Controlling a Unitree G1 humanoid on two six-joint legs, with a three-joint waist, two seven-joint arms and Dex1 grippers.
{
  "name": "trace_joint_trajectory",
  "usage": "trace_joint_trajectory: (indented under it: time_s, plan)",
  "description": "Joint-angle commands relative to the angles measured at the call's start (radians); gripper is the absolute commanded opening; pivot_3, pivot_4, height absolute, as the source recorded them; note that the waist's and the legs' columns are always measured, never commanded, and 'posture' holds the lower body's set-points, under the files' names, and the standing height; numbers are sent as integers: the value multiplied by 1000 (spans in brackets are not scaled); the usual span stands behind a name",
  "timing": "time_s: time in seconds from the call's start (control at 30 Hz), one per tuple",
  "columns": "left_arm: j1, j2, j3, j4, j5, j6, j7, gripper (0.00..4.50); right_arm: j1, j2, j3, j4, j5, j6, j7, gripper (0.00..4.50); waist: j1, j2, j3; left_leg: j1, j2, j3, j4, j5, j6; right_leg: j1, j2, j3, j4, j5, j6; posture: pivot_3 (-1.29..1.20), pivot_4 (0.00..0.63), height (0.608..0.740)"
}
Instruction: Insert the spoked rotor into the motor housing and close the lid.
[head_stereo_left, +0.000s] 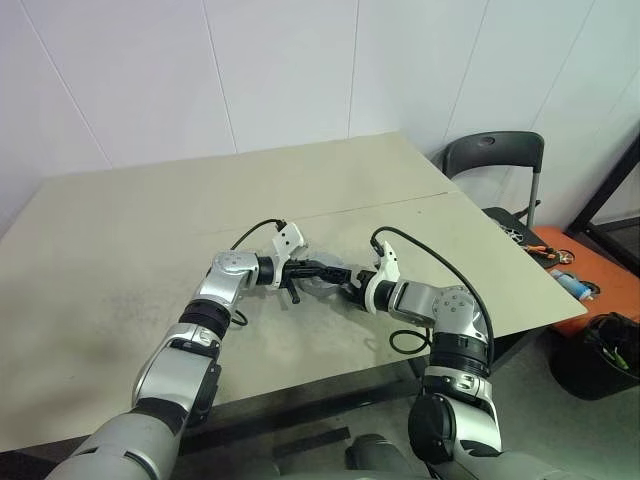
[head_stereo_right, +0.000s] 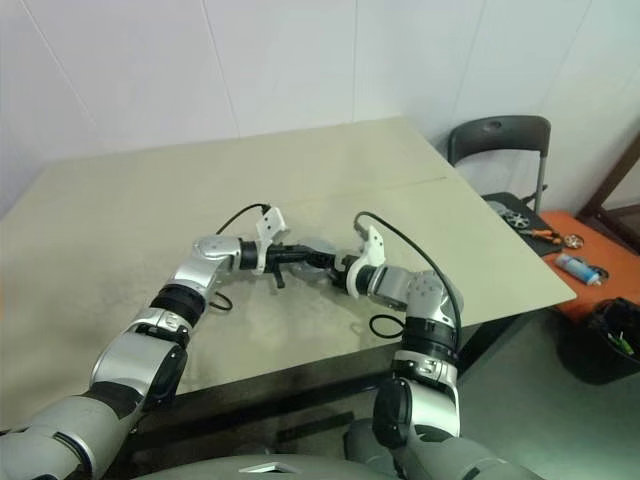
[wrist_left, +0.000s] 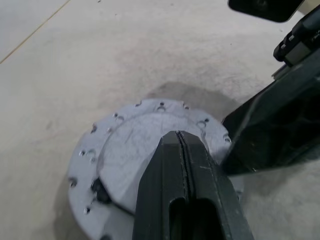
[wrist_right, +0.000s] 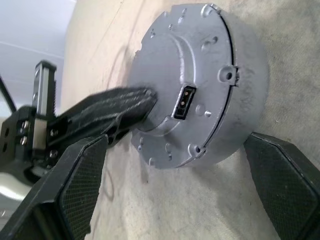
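The motor housing (wrist_right: 245, 105), a squat silver-grey cylinder, sits on the table between my two arms. The light-grey lid (wrist_left: 125, 150) lies on top of it, with small holes around its rim and a black connector socket (wrist_right: 183, 101) in its face. My left gripper (wrist_left: 180, 136) is shut, its joined tips resting on the lid's middle. My right gripper (wrist_right: 182, 172) is open, one finger on each side of the housing wall and apart from it. The spoked rotor is hidden.
The beige table (head_stereo_left: 150, 230) stretches wide to the left and back. A black chair (head_stereo_left: 495, 160) stands past its right edge, beside an orange case with tools (head_stereo_left: 570, 270) and a dark bin (head_stereo_left: 600, 350) on the floor.
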Motion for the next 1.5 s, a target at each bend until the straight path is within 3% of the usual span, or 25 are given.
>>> trace_joint_trajectory:
  time_s: [0.03,0.37,1.17,1.27,1.37,1.5]
  plan:
    - [20,18,6,-3,-12,54,-21,0,-27,33,-9,-7,-5,-31,-62,4482,1,0,0,0,0,0,0,0,0,0,0,0,0,0,0,0,0,740]
    - [-29,89,74,47,-58,65,9,0,-16,39,25,23,27,-62,-85,4482,-1,0,0,-3,0,-1,-1,0,0,-8,0,0,0,2,3,0,0,740]
    - [-11,36,58,60,-30,43,27,0,14,36,57,76,64,-197,-114,4482,2,0,1,-3,0,-1,-1,0,0,-8,0,0,-1,2,3,0,0,740]
    - [-13,38,61,68,-29,39,30,0,11,30,56,107,64,-244,-110,3863,1,0,1,-3,0,-1,-1,0,0,-7,0,0,-1,2,3,0,0,740]
    - [-17,39,67,72,-31,40,30,0,12,29,65,119,74,-281,-94,2818,0,1,1,-3,0,-1,-1,0,0,-7,0,0,-1,2,3,0,0,740]
    - [-22,46,72,77,-32,41,33,0,13,26,94,156,71,-301,-106,2140,2,2,1,-3,0,-1,-3,0,0,-8,0,0,-2,2,3,0,0,740]
